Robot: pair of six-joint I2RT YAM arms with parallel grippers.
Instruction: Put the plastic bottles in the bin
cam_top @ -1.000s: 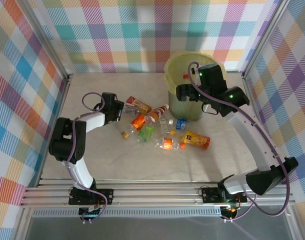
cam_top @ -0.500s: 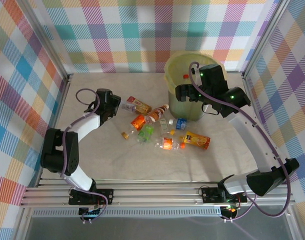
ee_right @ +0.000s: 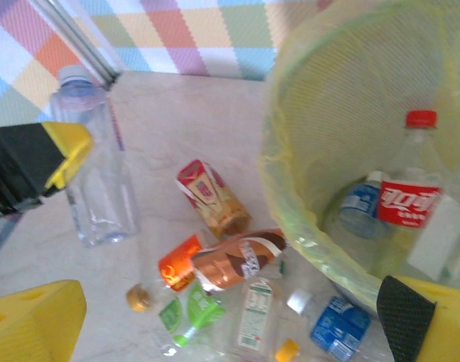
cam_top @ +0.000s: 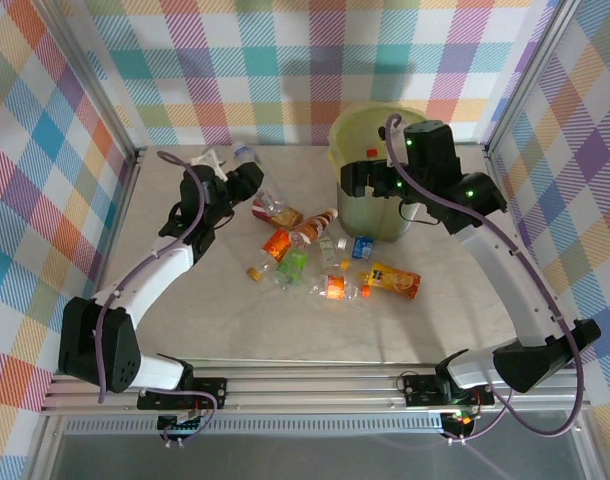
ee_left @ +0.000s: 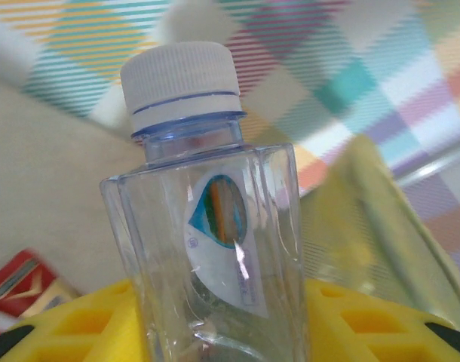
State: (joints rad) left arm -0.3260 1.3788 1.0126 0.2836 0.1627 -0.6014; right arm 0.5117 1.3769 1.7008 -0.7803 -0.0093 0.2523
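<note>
My left gripper (cam_top: pixel 235 181) is shut on a clear plastic bottle (cam_top: pixel 223 160) with a white cap, held up off the table at the back left. In the left wrist view this bottle (ee_left: pixel 215 249) stands upright between my yellow fingers (ee_left: pixel 366 324), with the bin (ee_left: pixel 366 204) blurred behind it. The yellow-green bin (cam_top: pixel 355 125) stands at the back right. My right gripper (cam_top: pixel 370 182) hangs open at its near-left rim. Inside the bin (ee_right: pixel 290 219) lie a red-labelled bottle (ee_right: pixel 407 204) and a blue-labelled one (ee_right: pixel 362 204). Several crushed bottles (cam_top: pixel 315 250) lie mid-table.
On the table lie a red-and-yellow bottle (ee_right: pixel 211 197), a brown one (ee_right: pixel 237 260), an orange one (ee_right: pixel 177 264), a green one (ee_right: pixel 188 313) and a blue-labelled one (ee_right: pixel 339 326). An orange-yellow bottle (cam_top: pixel 393 280) lies nearer the front. Checked walls and metal posts (cam_top: pixel 135 160) close in the table.
My left arm has lifted the clear bottle off the table and swung it up toward the back. The right gripper has stayed open by the bin, barely shifting.
</note>
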